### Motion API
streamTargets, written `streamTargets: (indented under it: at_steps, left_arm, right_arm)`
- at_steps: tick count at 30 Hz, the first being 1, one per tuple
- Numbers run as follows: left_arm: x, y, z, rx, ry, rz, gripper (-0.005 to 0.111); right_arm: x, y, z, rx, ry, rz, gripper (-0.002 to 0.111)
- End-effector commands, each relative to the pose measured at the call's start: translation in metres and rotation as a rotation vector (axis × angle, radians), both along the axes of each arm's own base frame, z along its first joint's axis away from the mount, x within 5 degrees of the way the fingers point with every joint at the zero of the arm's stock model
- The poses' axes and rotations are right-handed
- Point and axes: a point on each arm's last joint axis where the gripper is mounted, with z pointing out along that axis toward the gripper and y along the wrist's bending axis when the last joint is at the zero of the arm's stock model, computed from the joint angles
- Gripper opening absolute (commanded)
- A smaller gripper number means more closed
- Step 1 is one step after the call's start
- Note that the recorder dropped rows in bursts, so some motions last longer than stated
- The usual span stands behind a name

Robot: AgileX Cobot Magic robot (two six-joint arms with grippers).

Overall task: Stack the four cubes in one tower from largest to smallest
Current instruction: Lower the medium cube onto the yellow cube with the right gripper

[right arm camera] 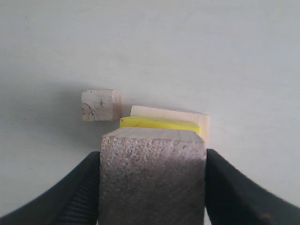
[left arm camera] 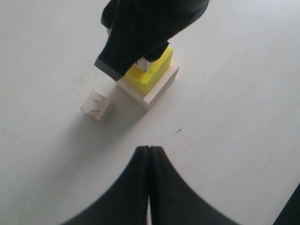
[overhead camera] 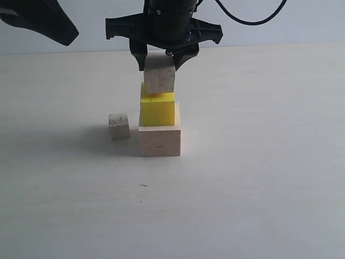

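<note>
The large pale wood cube (overhead camera: 160,141) rests on the table with the bright yellow cube (overhead camera: 157,110) on top of it. My right gripper (overhead camera: 160,60) is shut on the brownish wood cube (overhead camera: 159,75), holding it just above the yellow cube; whether it touches cannot be told. In the right wrist view this brownish cube (right arm camera: 152,178) fills the space between the fingers (right arm camera: 234,187), with the yellow cube (right arm camera: 157,123) and large cube (right arm camera: 201,123) showing past it. The smallest pale wood cube (overhead camera: 119,125) lies on the table left of the stack. My left gripper (left arm camera: 149,149) is shut and holds nothing.
The left arm's dark body (overhead camera: 40,19) hangs at the upper left of the exterior view, away from the stack. A black cable (overhead camera: 253,19) loops behind the right arm. A pale tabletop (overhead camera: 259,178) spreads around the cubes.
</note>
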Motion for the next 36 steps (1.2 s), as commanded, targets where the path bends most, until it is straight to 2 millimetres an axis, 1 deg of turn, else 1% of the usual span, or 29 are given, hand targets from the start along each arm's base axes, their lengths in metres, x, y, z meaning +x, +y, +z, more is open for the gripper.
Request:
streamTargets:
  at_steps: [1, 4, 28, 36]
  left_arm:
    - [-0.002, 0.001, 0.002, -0.019, 0.000, 0.005, 0.000]
    - [-0.002, 0.001, 0.002, -0.020, 0.001, 0.005, 0.000]
    - [-0.002, 0.001, 0.002, -0.018, -0.001, 0.002, 0.000]
    - [-0.002, 0.001, 0.002, -0.017, -0.002, 0.000, 0.000]
  right_arm:
    - [0.001, 0.001, 0.001, 0.002, -0.013, 0.001, 0.000]
    - [0.003, 0.002, -0.007, -0.020, 0.010, 0.001, 0.000]
    - [0.003, 0.003, -0.006, -0.009, 0.004, 0.001, 0.000]
    - [0.000, 0.000, 0.004, 0.005, -0.013, 0.001, 0.000]
